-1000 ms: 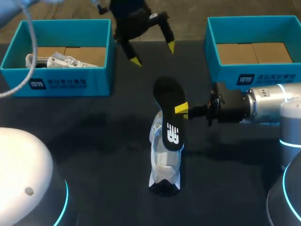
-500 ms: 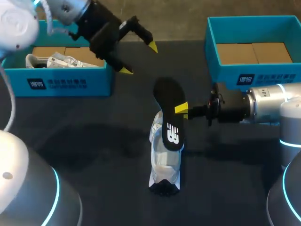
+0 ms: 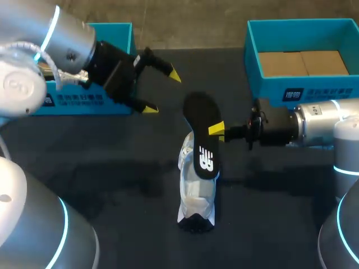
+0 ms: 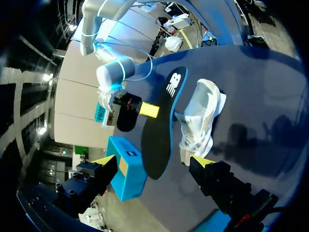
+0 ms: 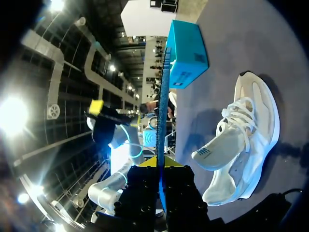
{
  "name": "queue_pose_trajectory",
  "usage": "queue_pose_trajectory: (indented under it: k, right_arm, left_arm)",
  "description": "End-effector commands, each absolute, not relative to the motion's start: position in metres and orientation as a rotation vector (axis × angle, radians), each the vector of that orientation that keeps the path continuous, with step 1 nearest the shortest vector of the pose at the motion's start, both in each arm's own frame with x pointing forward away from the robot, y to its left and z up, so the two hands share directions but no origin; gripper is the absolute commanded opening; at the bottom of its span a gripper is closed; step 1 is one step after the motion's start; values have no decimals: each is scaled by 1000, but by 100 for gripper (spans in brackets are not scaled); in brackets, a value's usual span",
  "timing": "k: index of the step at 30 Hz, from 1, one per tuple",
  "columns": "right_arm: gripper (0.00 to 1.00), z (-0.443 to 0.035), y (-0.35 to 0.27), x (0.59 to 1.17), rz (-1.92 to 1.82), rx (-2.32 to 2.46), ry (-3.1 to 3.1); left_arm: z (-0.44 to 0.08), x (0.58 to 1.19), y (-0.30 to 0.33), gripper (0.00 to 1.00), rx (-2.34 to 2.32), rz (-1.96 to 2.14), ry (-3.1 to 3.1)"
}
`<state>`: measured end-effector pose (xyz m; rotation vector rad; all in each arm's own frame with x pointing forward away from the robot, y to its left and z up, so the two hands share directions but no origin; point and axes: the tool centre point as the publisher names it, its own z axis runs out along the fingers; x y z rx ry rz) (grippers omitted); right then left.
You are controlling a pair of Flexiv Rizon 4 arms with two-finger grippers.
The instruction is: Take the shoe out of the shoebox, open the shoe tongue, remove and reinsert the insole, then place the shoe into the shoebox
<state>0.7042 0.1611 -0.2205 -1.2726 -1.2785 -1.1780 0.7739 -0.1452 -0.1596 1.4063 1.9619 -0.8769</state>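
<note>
Swinging in from the far edge of the counter (image 3: pixel 112 168), the left arm (image 3: pixel 95 59) had come across in front of the left shoebox (image 3: pixel 78 101) at the far left corner, while the right arm (image 3: pixel 314 126) had not shifted at all. The left jaws stood wide and empty, their yellow tips turned toward the middle of the counter and well apart from everything on it. That pose looked like a readying for a two-handed step rather than a grasp in progress. The right jaws were pinched on the long edge of the black insole (image 3: pixel 197 115), holding it out roughly flat, and the right wrist view showed it edge-on between the fingers. Held so, the insole kept clear of the counter and left the mouth of the white shoe (image 3: pixel 195 193) open beneath it. Whether its lower end touched the shoe could not be told. The shoe rested near the middle of the counter with its laces slack and its tongue pulled out, presumably so the insole could slide back in. The right shoebox (image 3: pixel 297 92) at the far right corner sat with only its cardboard floor showing, so the removal seemed done and the reinsertion still ahead.
</note>
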Motion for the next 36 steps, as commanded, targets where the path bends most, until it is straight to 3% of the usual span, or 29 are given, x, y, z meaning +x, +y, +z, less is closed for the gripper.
queue_pose_trajectory:
  k: [1, 4, 36]
  right_arm:
    - [0, -221, 162, 703, -1182, -1275, -1276]
    - [0, -221, 162, 703, -1182, -1275, -1276]
    - [0, -227, 171, 675, -1330, -1295, -1175]
  left_arm:
    - [-171, 763, -134, 100, 1154, -1137, 1574]
    - [-177, 760, -123, 100, 1144, -1313, 1396]
    - [-208, 757, -148, 100, 1016, -1307, 1356]
